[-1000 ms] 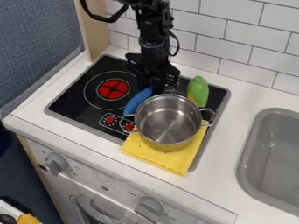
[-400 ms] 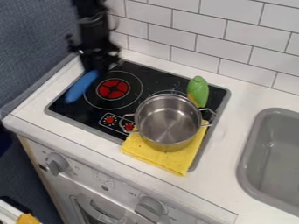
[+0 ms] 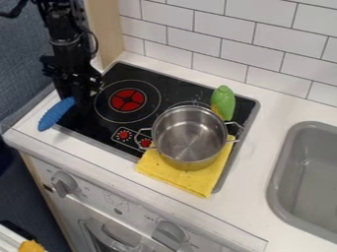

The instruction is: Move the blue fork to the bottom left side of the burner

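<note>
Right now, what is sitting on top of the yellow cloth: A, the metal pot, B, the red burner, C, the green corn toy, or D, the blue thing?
A: the metal pot rests on the yellow cloth, which sticks out from under it toward the front of the stove.

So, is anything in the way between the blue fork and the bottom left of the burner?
Nothing visible is between the blue fork and that spot by the burner. The pot and yellow cloth are on the burner's other side.
</note>
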Controlling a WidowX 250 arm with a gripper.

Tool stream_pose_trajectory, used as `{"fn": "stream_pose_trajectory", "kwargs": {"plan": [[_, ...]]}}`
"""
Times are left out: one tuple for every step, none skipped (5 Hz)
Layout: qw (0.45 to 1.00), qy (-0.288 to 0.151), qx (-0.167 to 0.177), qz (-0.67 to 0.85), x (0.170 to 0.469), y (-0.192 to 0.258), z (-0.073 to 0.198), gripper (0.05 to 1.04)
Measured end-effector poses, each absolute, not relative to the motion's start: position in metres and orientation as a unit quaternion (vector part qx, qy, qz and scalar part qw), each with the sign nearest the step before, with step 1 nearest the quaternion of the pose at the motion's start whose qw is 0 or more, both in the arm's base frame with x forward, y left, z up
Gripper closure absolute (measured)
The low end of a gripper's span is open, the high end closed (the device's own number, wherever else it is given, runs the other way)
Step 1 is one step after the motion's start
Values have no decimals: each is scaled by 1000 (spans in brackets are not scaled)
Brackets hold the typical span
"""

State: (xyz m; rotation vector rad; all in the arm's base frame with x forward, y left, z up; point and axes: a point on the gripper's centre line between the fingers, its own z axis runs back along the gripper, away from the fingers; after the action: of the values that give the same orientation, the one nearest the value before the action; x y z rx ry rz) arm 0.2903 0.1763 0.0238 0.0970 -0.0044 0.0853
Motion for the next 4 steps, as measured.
{"fn": "stream_pose_trajectory", "kwargs": {"plan": [[998, 8, 43, 47, 291, 176, 12, 754], [998, 5, 45, 53, 296, 175, 13, 691], [999, 10, 42, 29, 301, 166, 15, 387], [999, 27, 31, 19, 297, 158, 18, 121]]}}
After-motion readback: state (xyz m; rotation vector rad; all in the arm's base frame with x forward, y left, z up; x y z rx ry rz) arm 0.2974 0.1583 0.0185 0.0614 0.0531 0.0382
